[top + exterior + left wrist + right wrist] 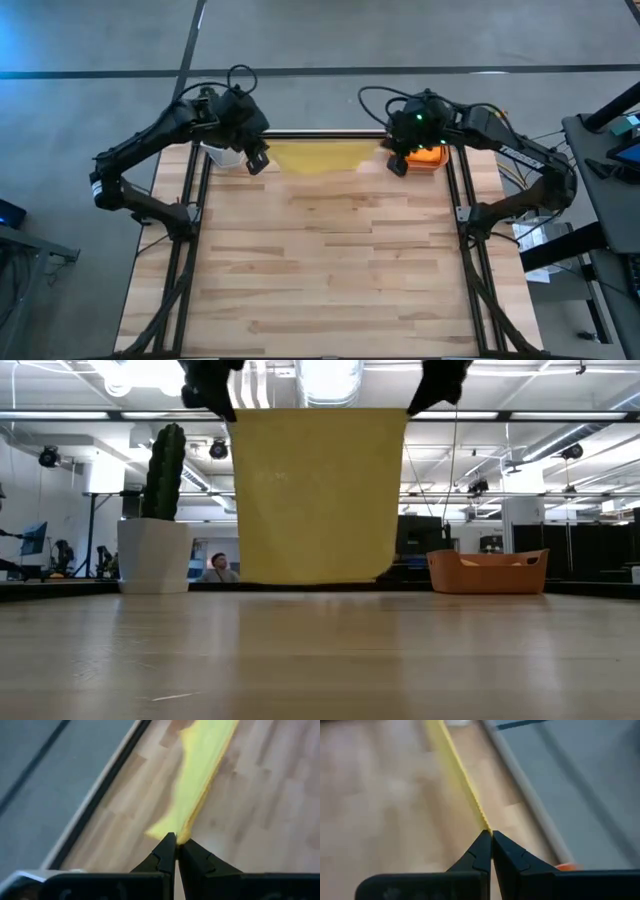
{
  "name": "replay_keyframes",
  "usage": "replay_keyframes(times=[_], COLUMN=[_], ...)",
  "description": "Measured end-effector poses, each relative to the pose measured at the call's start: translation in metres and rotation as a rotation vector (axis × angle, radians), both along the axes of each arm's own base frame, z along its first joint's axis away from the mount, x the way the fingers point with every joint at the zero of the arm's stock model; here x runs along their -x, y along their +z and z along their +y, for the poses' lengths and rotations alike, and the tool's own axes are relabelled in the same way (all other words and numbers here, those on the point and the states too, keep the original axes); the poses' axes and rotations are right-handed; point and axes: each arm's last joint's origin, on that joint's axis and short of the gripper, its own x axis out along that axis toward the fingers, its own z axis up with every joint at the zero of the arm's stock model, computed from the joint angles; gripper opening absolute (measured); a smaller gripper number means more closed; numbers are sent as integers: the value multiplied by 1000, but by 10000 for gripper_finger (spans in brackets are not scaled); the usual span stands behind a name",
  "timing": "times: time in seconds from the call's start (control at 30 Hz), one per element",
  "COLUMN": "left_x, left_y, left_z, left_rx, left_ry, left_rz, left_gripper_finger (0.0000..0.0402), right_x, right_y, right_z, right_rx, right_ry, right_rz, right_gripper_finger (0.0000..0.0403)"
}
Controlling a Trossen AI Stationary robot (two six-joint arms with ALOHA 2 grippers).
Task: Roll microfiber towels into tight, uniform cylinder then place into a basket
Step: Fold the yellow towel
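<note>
The yellow towel (318, 495) hangs as a flat sheet between my two grippers, high over the table's far edge; from above it shows as a yellow band (318, 156). My left gripper (257, 160) is shut on its left top corner, my right gripper (397, 163) on its right top corner. The towel's bottom edge (310, 580) hangs at about table height; I cannot tell whether it touches. The salmon basket (487, 572) stands at the far right, with orange showing in it (430, 155). My left gripper pinches the yellow towel's top corner (180, 836) between its two fingertips, from above. The towel hangs below, spread flat toward the other gripper. My right gripper pinches the opposite top corner (486, 829) between its fingertips, from above. The top edge runs straight and taut between the two holds.
A white pot with a green cactus (157, 525) stands at the far left, beside my left arm. The bare wooden table top (330, 270) lies open toward the near edge. A person (217, 568) shows in the room beyond the table.
</note>
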Motion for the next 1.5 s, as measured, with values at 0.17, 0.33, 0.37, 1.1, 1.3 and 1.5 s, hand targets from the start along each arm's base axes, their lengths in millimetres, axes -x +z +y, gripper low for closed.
replay_keyframes(times=[0.17, 0.33, 0.37, 1.1, 1.3, 1.5], left_x=[11, 5, 4, -99, -135, -164], left_y=[-12, -58, -68, -157, -203, -234], left_z=[-24, -64, -72, -122, -113, -100], left_rx=[165, 327, 350, 92, -19, -122], left_ry=[34, -5, -5, -535, -721, -773], left_rz=[-30, 66, 74, -274, -125, -18], left_gripper_finger=[0, 0, 0, 65, 157, 222], right_x=[14, 22, 23, 26, 26, 25], right_y=[-31, -80, -89, -149, -149, -148], right_z=[18, 47, 53, 130, 130, 130], right_rx=[-264, -422, -442, -564, -591, -612], right_ry=[36, 72, 81, 262, 226, 197], right_rz=[72, 151, 151, 173, 171, 161], right_gripper_finger=[8, 8, 8, 8, 8, 8])
